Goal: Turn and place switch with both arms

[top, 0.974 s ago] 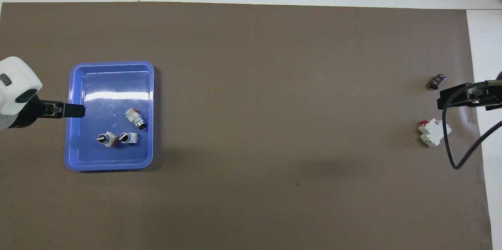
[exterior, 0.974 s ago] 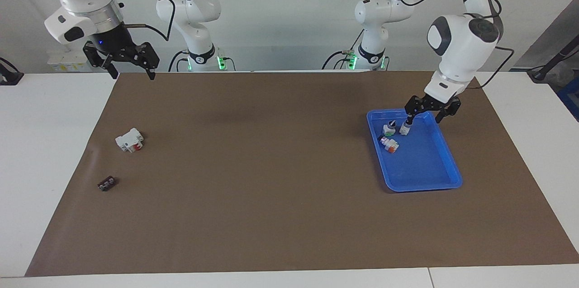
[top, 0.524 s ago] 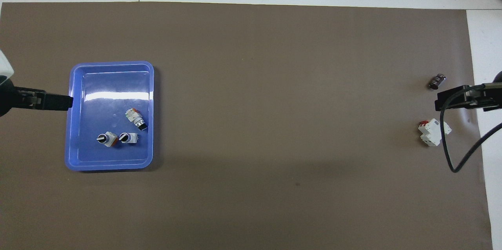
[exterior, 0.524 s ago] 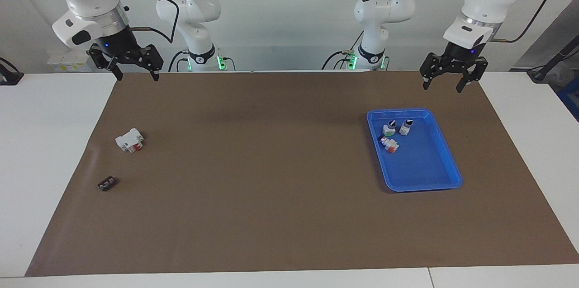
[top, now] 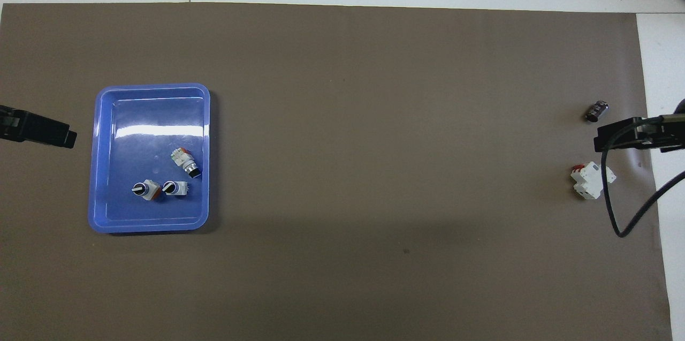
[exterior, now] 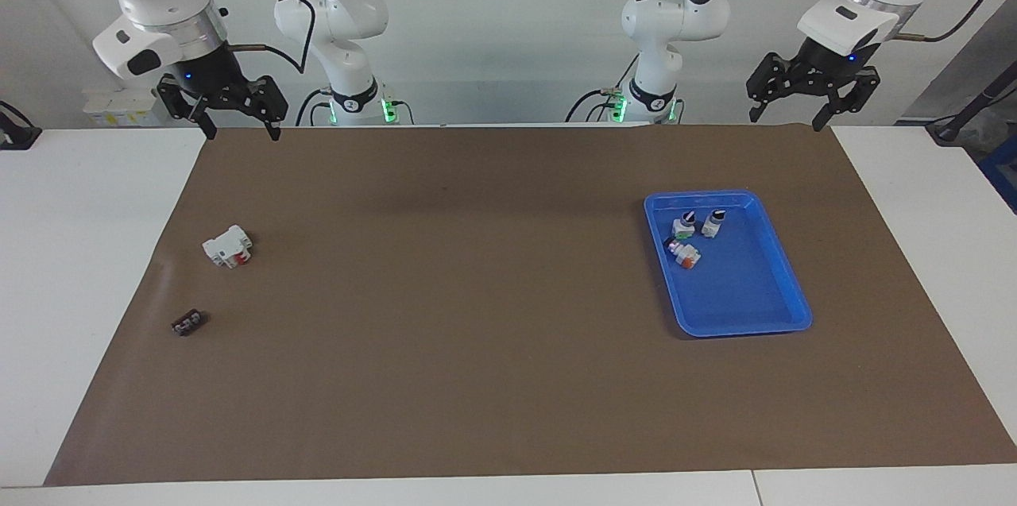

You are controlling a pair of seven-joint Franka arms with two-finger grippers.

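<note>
Brown mat on white tabletop (exterior: 95, 268), three small white-grey switches (exterior: 685, 253) in blue plastic tray (exterior: 783, 295).
I see both left gripper (exterior: 785, 107) and right gripper (exterior: 238, 129) raised, fingers released, empty.

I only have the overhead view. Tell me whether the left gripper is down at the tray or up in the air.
Observer: Up. The left gripper hangs well above the blue tray, over the left side of the mat.
Operator: Report its fingers.
Observer: Open, with nothing between them.
Operator: Now the right gripper.
Observer: The right gripper is raised too, open and empty, over the mat's right side.
</note>
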